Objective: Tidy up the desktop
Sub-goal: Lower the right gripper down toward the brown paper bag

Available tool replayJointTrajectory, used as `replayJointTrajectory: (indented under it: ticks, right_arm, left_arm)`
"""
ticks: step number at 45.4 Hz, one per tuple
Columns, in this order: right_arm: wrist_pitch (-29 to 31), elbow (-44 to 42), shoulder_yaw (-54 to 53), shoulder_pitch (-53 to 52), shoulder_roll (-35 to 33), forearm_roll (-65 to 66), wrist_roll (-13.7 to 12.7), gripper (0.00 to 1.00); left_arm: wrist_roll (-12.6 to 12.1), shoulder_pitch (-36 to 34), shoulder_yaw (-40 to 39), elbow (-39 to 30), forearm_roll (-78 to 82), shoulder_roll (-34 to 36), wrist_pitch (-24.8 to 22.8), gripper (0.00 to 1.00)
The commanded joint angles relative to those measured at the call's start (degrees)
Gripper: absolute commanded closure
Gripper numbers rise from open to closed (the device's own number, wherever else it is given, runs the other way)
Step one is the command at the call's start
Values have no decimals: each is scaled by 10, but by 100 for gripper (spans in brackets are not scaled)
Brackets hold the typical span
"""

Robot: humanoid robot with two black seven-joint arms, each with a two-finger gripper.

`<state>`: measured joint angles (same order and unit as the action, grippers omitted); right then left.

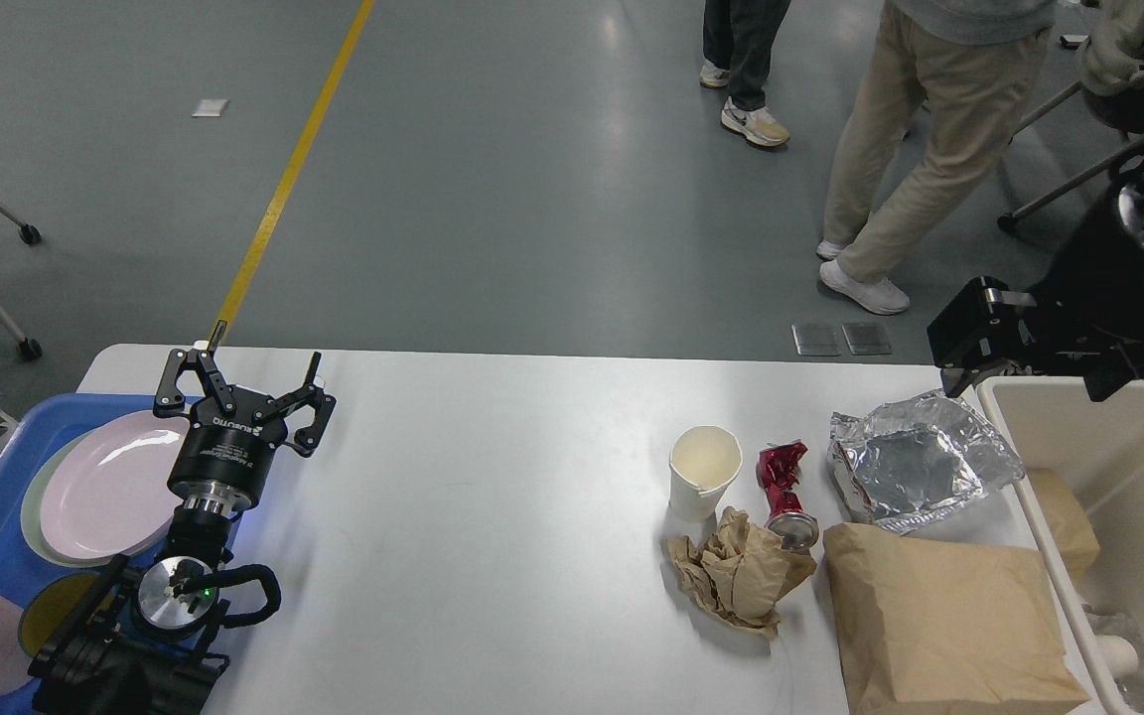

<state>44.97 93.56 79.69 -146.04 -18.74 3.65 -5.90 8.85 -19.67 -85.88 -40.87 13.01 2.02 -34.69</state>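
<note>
One paper cup (703, 471), one crushed can (784, 490), one foil sheet (915, 468), two brown paper pieces (739, 573), two plates (107, 489).

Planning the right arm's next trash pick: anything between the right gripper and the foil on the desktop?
Nothing visible. The right gripper hangs past the desktop's far right corner, and the crumpled foil lies just below it with open space between. The beige bin sits beside that path, not across it.

White desktop (493, 516) holds cup (702, 471), can (784, 489), bag (949, 621).
</note>
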Motion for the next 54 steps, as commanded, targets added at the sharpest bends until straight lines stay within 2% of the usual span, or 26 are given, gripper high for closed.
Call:
replayJointTrajectory:
  ticks: [1, 12, 19, 27, 36, 47, 54]
  right_arm:
    - [-7, -1, -16, 35, 0, -1, 0, 0]
    - [-91, -4, -70, 188, 3, 0, 0, 0]
    - [-227, -5, -95, 320, 19, 1, 0, 0]
    - [-316, -20, -96, 415, 56, 7, -2, 0]
    - [-357, -80, -96, 505, 90, 7, -6, 0]
    - [-366, -161, -103, 603, 123, 7, -6, 1]
    - [-373, -177, -104, 618, 123, 7, -6, 3]
  left_arm:
    - [-1, 1, 0, 0, 0, 0, 0, 3]
    - [-1, 0, 0, 0, 0, 0, 0, 3]
    - [-1, 1, 0, 0, 0, 0, 0, 3]
    - [-1, 0, 0, 0, 0, 0, 0, 3]
    - [-1, 0, 0, 0, 0, 0, 0, 3]
    - [-1, 0, 0, 0, 0, 0, 0, 3]
    - [-1, 0, 0, 0, 0, 0, 0, 3]
